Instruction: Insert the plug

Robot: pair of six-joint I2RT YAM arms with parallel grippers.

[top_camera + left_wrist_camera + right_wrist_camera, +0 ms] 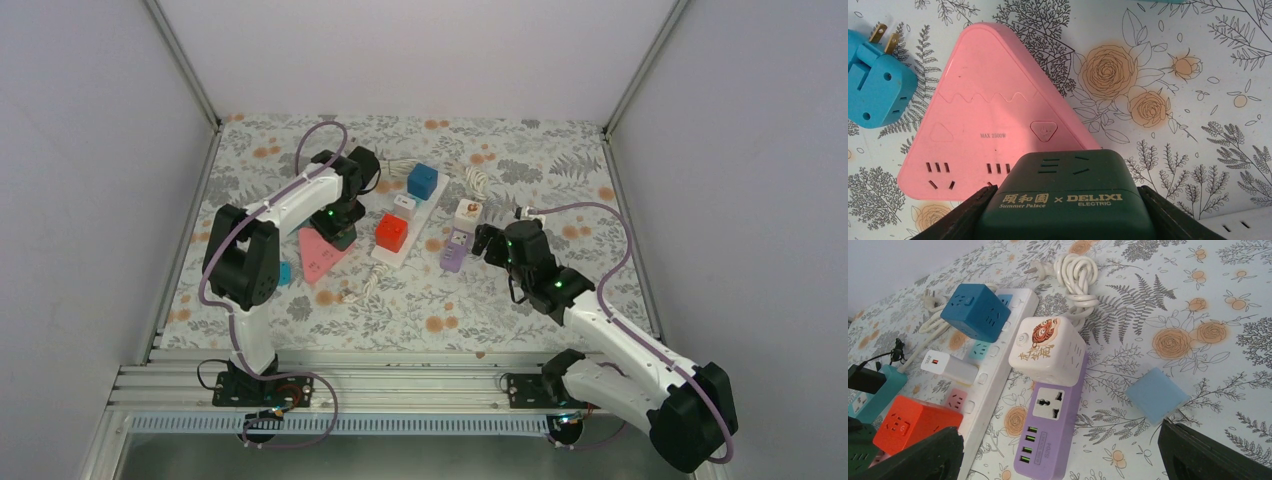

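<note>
Floral table holds four strips (pink, white, purple, teal); left claw grips plug.

Colours: pink triangular strip; dark green cube; purple strip; floral tablecloth.

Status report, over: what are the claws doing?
Left claw shut on green plug, over pink power strip. Right claw open, empty. Some visible sockets free.

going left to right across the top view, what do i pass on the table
blue plug → pink strip → red cube → purple strip
</note>
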